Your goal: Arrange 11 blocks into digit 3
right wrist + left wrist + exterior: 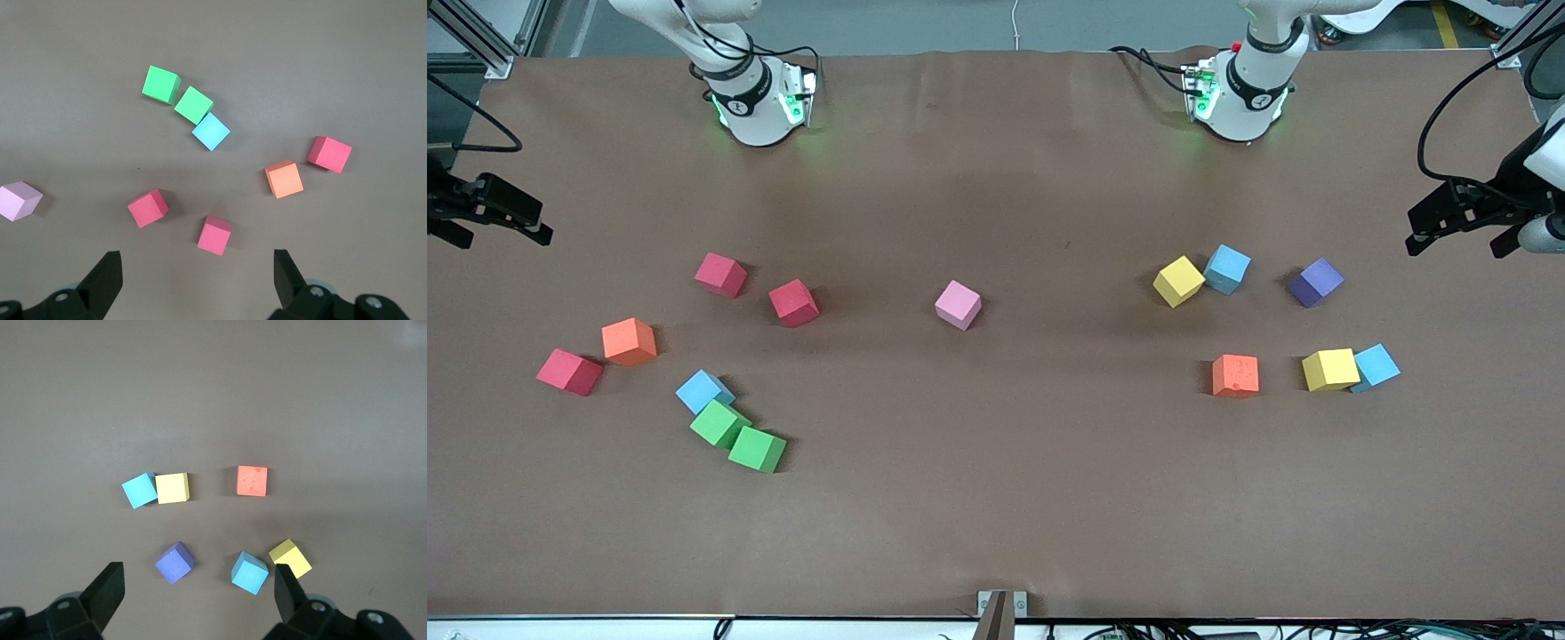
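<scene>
The blocks lie scattered in two loose groups, and no digit 3 figure shows. Toward the right arm's end are three red blocks, an orange one, a blue one and two touching green ones. A pink block sits alone mid-table. Toward the left arm's end are two yellow blocks, two blue ones, a purple one and an orange one. My right gripper and left gripper hang open and hold nothing, each over its own end of the table.
The brown table cover reaches to the front edge, where a small metal bracket stands. Both arm bases stand along the table's edge farthest from the front camera.
</scene>
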Action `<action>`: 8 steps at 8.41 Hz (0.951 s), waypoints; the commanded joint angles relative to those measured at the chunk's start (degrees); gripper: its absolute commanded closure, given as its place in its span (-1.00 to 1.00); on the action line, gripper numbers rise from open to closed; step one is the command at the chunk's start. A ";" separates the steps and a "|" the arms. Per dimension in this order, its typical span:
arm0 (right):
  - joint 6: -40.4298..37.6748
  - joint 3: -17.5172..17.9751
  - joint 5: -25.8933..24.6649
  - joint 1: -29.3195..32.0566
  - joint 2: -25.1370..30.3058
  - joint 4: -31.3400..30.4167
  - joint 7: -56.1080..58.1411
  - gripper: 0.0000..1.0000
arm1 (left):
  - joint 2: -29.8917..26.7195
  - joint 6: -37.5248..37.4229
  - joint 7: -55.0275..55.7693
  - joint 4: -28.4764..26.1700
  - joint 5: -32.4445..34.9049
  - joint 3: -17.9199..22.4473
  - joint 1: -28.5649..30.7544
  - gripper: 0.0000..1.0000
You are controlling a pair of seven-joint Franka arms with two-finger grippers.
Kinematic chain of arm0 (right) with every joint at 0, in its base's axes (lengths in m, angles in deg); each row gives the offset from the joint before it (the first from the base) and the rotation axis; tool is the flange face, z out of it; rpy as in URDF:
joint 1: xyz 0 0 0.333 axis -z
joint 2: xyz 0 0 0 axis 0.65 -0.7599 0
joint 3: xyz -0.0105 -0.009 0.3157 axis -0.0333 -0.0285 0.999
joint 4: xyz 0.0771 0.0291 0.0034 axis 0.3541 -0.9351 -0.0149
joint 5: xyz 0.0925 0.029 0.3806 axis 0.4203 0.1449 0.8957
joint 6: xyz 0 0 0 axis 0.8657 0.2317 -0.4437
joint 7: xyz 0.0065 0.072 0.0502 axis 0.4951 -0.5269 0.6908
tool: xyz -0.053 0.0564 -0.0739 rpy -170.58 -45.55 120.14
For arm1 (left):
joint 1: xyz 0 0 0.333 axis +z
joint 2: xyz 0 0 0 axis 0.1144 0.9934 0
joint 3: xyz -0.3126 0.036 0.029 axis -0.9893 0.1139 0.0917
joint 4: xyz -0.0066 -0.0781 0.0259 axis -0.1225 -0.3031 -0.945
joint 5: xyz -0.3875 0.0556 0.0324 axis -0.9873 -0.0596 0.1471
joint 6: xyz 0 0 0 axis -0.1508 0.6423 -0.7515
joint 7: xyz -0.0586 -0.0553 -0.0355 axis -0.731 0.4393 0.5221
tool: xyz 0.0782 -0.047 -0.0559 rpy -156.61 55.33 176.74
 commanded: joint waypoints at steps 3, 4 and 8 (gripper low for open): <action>-0.86 1.38 -1.27 0.71 -0.20 2.55 0.40 -1.00 | 1.71 -4.70 -1.24 4.55 -1.73 0.54 0.04 -0.99; -0.86 1.38 -1.10 0.71 -0.29 2.64 -0.74 -1.00 | 0.93 -6.80 -0.30 3.34 -1.65 0.63 -0.05 -0.99; -0.86 1.38 -0.66 -0.78 -1.51 2.20 -0.92 -1.00 | 3.38 -8.13 3.38 3.16 -1.56 0.36 -0.31 -0.99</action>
